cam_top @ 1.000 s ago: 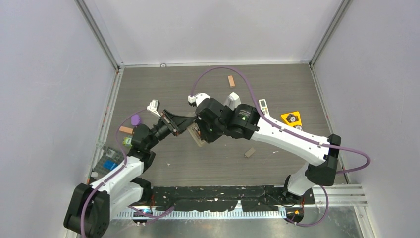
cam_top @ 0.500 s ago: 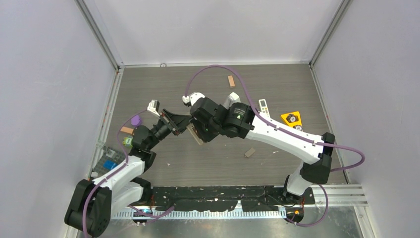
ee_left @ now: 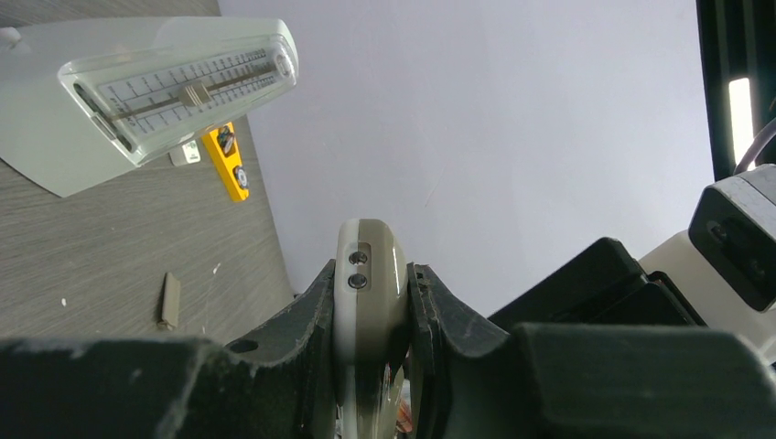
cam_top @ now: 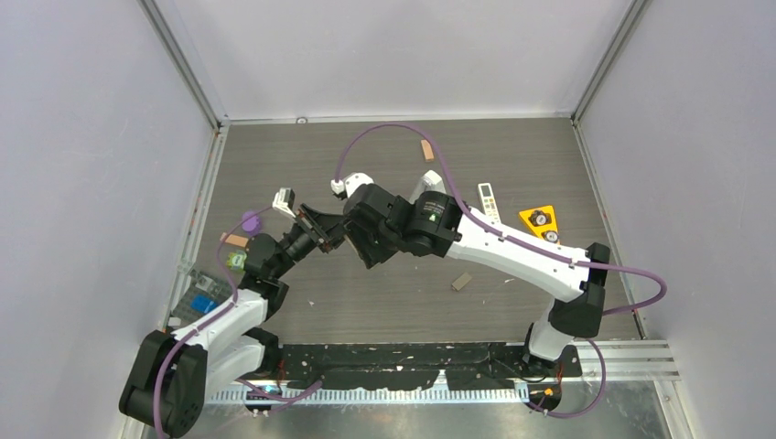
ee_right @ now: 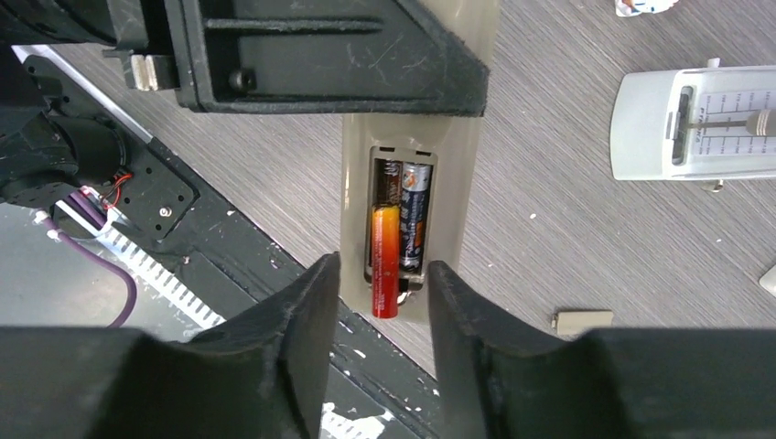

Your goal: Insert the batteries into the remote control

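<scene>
My left gripper (ee_left: 371, 293) is shut on the remote control (ee_left: 375, 251), a beige-grey bar held edge-on above the table. In the right wrist view the remote control (ee_right: 458, 183) shows its open battery bay. Two batteries lie in the bay side by side. The dark one (ee_right: 415, 215) sits fully inside. The orange-red one (ee_right: 385, 261) sticks out past the bay's near end. My right gripper (ee_right: 381, 297) stands open just above that end, its fingers on either side and touching nothing. In the top view the right wrist (cam_top: 371, 240) covers the remote.
A white metronome (ee_right: 695, 123) stands on the table beyond the remote. A small beige flat piece (ee_right: 583, 321) lies on the wood nearby. A short white remote with buttons (cam_top: 489, 201), a yellow triangle (cam_top: 540, 219) and a wooden block (cam_top: 426, 149) lie further back. Clutter (cam_top: 206, 293) sits at the left edge.
My right gripper has opened and let go of the orange-red battery, which now rests in the bay. The right wrist has shifted left over the remote. The left gripper holds still.
</scene>
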Tool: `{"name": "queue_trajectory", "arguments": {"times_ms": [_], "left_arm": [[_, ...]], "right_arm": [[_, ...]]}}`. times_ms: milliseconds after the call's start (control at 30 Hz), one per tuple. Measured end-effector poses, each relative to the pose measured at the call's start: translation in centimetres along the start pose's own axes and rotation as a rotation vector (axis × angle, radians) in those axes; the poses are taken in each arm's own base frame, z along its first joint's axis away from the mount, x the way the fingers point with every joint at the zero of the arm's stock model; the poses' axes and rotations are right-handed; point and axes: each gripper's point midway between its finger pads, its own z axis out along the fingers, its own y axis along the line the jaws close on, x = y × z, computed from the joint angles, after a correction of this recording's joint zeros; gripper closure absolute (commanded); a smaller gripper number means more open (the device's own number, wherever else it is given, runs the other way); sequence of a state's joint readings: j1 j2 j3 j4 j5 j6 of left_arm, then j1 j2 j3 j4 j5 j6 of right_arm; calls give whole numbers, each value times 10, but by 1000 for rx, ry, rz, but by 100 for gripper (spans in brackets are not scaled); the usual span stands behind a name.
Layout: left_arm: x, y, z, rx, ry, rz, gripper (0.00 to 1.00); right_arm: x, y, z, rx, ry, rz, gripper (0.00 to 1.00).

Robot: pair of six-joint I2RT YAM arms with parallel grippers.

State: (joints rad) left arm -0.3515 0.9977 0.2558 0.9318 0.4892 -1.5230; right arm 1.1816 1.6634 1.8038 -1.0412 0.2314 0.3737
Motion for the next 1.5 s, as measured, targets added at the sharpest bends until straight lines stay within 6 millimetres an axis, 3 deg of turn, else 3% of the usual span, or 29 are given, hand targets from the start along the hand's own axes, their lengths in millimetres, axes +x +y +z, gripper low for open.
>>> {"name": "queue_trajectory", "arguments": {"times_ms": [133,267,433,633,767,1133,1500], "left_arm": [[1,1,-1,-3,1,-18,100],[1,6,-3,-15,-8,-51,100],[-2,5,-5,-16,-30,-112,100],[-9,-13,-8,34,-75,-231,100],[-16,-25,-10,71,-107,-316,100],[-22,-37,-13,106,-135,-400,100],[-21,-37,-12,104,-138,-403,100]], "right_arm": [[-2,-2,-1,14,-10,9,39],[-8,-3,-6,6,-46,45,35],[-13,-12,-33,-55,-165,134,36],[-3,-29,-64,-139,-328,231,42],[-13,-26,-78,-187,-406,263,42],[-20,-13,-52,-201,-377,271,44],[-25,-8,-50,-212,-371,268,42]]}}
